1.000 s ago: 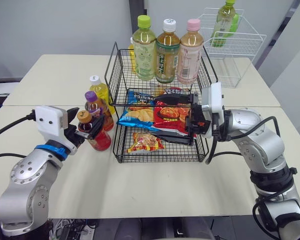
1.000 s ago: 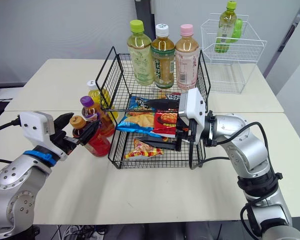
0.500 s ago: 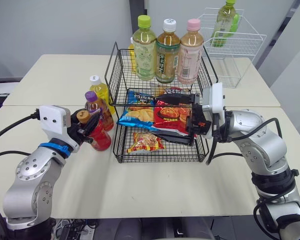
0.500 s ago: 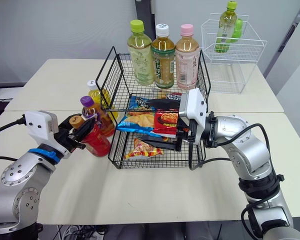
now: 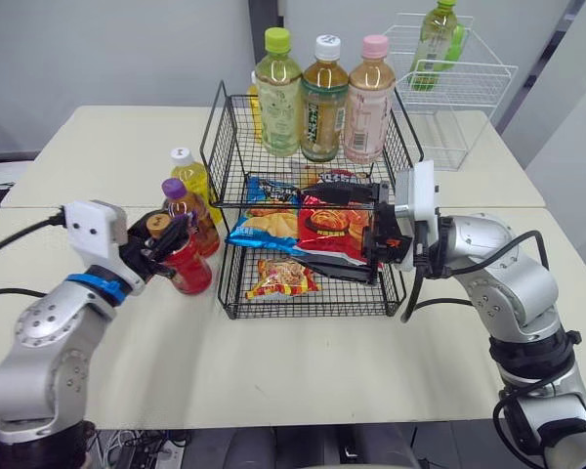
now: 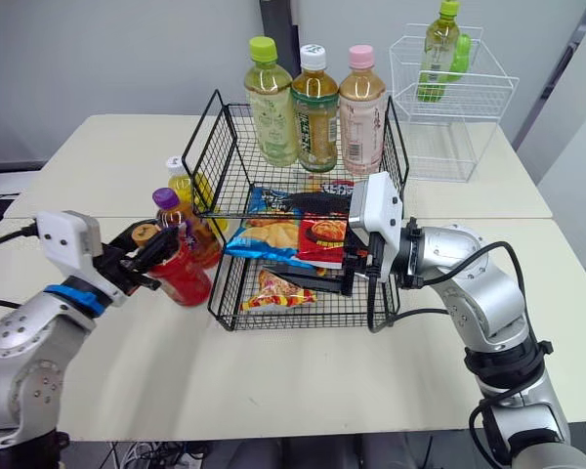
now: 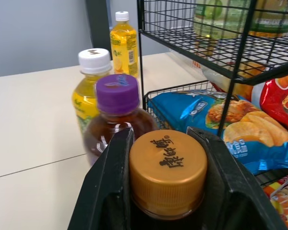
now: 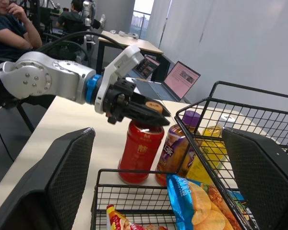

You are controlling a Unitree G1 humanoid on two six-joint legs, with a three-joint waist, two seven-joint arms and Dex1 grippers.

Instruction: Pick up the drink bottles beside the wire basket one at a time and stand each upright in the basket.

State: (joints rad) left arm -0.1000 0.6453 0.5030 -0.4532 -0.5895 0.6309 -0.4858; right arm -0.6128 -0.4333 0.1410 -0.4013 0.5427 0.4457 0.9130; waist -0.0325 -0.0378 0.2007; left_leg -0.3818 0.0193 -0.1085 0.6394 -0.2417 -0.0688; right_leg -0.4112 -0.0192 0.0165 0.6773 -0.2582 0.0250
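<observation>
A red bottle [image 5: 188, 267] with a gold cap [image 7: 168, 167] stands upright on the table, left of the black two-tier wire basket [image 5: 308, 315]. My left gripper [image 5: 166, 234] is shut on that cap, one finger on each side. Right behind it stand a purple-capped dark bottle [image 5: 181, 207] and a white-capped yellow bottle [image 5: 194, 176]. On the basket's top tier, three bottles stand upright: green [image 5: 276, 90], brown [image 5: 319, 96] and pink [image 5: 366, 96]. My right gripper [image 5: 320, 231] is open at the basket's right side, its fingers [image 8: 62, 177] spread wide and holding nothing.
Snack bags [image 5: 317, 227] fill the basket's lower tiers. Another yellow bottle [image 7: 123, 42] stands behind the basket. A white wire basket [image 5: 459, 107] holding a green bottle [image 5: 435, 39] sits at the back right. A seated person [image 8: 9, 28] is beyond the table.
My left gripper, open around the red bottle a second ago, has shut on its cap. The right arm has stayed put.
</observation>
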